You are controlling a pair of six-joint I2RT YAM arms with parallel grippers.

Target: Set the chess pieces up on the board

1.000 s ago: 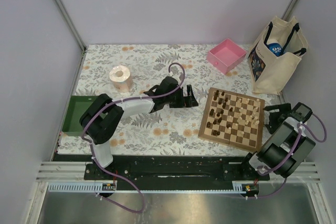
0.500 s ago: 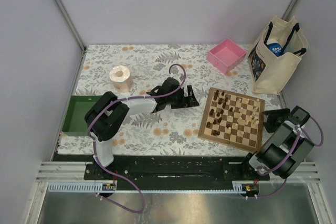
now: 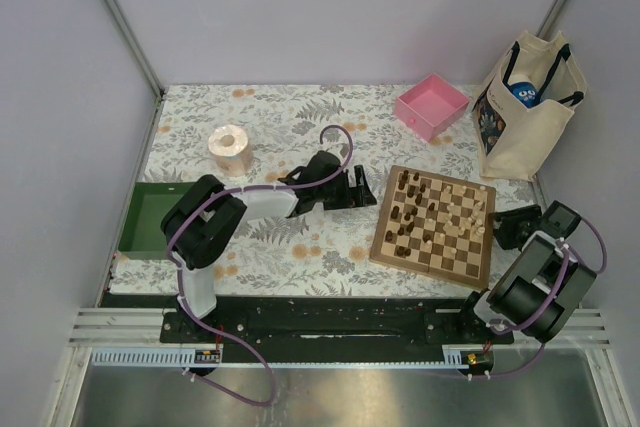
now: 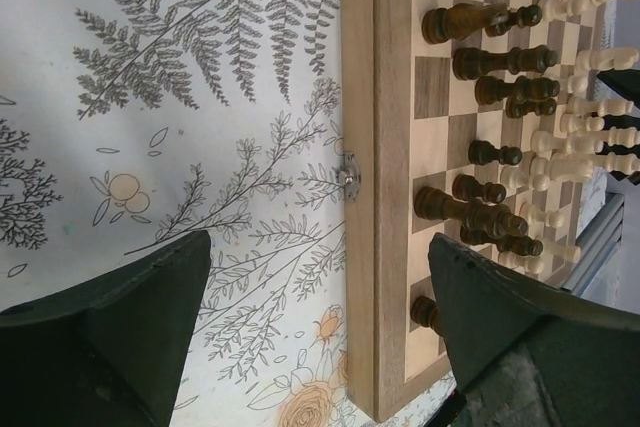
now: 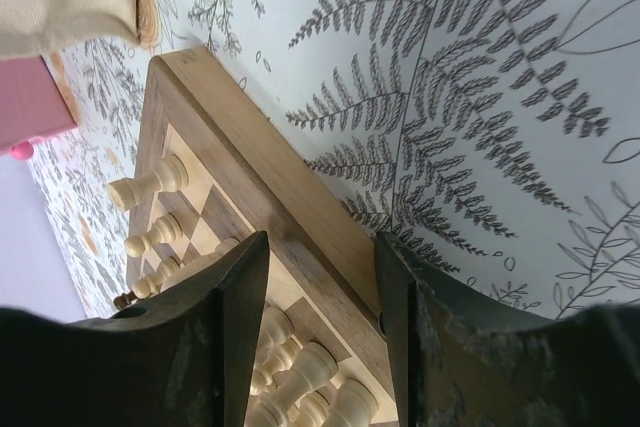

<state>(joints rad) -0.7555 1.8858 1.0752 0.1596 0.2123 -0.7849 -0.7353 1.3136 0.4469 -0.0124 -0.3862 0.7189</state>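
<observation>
Top: one board (image 3: 428, 269), flat on table, right of centre. Chess pieces (image 3: 404, 214) on it, dark and pale, too crowded to count. Left gripper (image 3: 360, 187) just off left edge, right gripper (image 3: 503, 228) at right edge.
Left wrist: fingers (image 4: 110, 337) spread wide, grasping nothing; board edge ahead, apart.
Right wrist: fingers (image 5: 215, 327) clamped across board border; pale pieces partly hidden.

A pink square plastic tray (image 3: 432, 105) is sitting at the far side of the fern-printed floral tablecloth (image 3: 300, 117). A cream canvas tote bag (image 3: 525, 112) is standing beside it (something blue is peeking out). A beige toilet-paper roll (image 3: 231, 149) is standing upright near a dark green rectangular bin (image 3: 140, 219).
</observation>
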